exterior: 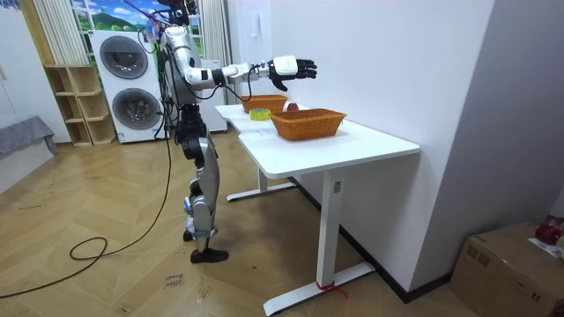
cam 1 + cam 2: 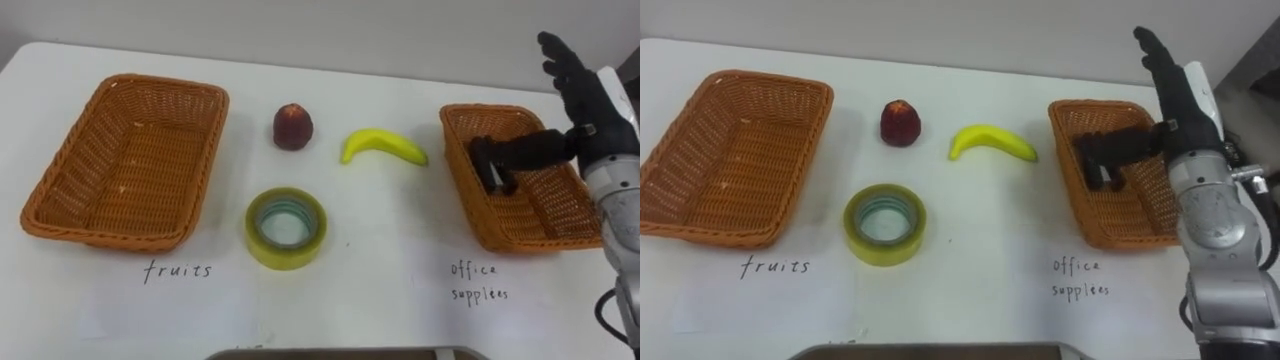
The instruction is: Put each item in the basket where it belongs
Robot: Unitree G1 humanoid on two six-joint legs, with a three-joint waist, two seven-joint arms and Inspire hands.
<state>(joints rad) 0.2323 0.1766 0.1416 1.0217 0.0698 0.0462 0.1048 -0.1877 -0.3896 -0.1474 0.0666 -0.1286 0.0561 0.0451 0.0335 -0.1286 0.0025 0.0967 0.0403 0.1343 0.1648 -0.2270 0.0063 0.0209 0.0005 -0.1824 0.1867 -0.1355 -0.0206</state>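
- Banana [image 2: 383, 146] lies on the table [image 2: 400, 310] just beside the office supplies basket [image 2: 462, 195]. A low reach could knock it or shove that basket.
- Tape roll [image 2: 286, 228] is wide and smooth, so it may slip from a shallow grasp.
- Red fruit [image 2: 293, 127] could roll if nudged.
- Fruits basket [image 2: 130, 160] is empty. A dark object [image 2: 490, 165] lies in the office one.
- Right hand [image 2: 590, 90] is raised over the office basket, fingers straight and spread, holding nothing.

The right hand [image 2: 582, 90] and its forearm cover the right rim of the office-supplies basket [image 2: 470, 195]. A dark thing [image 2: 492, 168] in it is too indistinct to name. In the room view the nearer basket [image 1: 307, 123] hides only part of what lies on the desk [image 1: 370, 145] behind it.
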